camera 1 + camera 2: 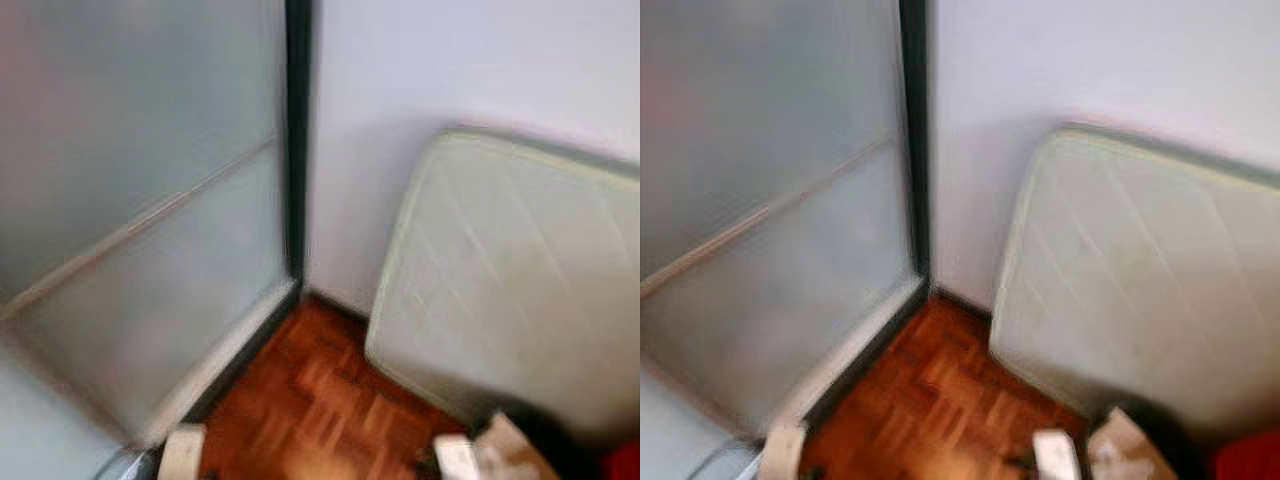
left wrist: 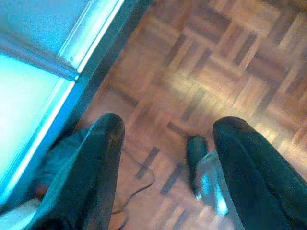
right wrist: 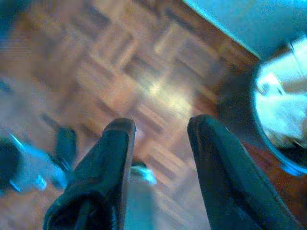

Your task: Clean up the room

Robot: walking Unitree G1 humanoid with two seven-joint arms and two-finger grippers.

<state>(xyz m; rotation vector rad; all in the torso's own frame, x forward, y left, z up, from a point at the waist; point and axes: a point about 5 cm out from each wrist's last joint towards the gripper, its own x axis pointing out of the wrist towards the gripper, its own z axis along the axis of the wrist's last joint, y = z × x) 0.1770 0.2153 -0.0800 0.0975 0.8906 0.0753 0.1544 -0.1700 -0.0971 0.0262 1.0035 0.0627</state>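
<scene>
My left gripper hangs open over the parquet floor, nothing between its black fingers. My right gripper is open too, above the same floor with nothing held. Off to the side of the right gripper stands a dark round bin holding crumpled white paper. In the blurred eye views the bin sits at the bottom right, in front of the mattress. A thin dark cable lies on the floor under the left gripper.
I face a room corner: a frosted glass sliding door on the left and a white wall ahead. A pale quilted mattress leans against the wall on the right. Something red shows at the bottom right corner.
</scene>
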